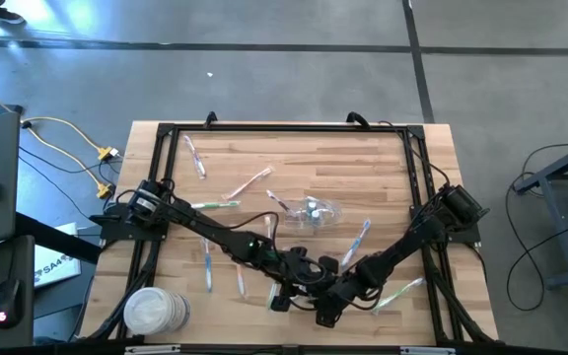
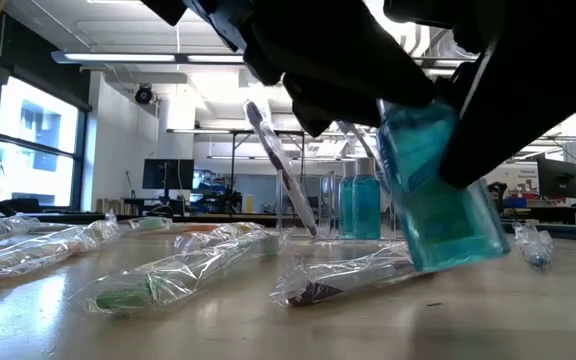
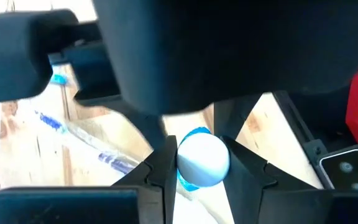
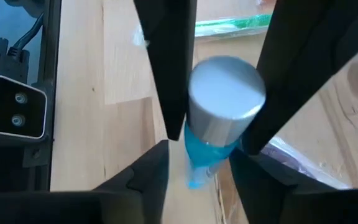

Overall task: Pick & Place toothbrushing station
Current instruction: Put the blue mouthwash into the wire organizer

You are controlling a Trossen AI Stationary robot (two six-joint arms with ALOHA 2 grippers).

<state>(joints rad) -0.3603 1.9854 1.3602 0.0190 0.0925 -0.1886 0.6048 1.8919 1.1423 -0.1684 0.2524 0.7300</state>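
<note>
Blue bottle (image 2: 436,195) tilted, white cap up, pinched by left fingers (image 3: 151,171); right fingers (image 4: 272,74) straddle loosely.

White-capped blue bottle (image 4: 219,118) between tool (image 4: 219,93) fingers, above wooden table (image 4: 117,74).

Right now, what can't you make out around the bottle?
- Low view: bottle top hidden by the dark arms above it.
- High view: bottle hidden under both arms where they meet.
- Left wrist view: cap covers the bottle's body.
- High view: container contents too small to tell.
</note>
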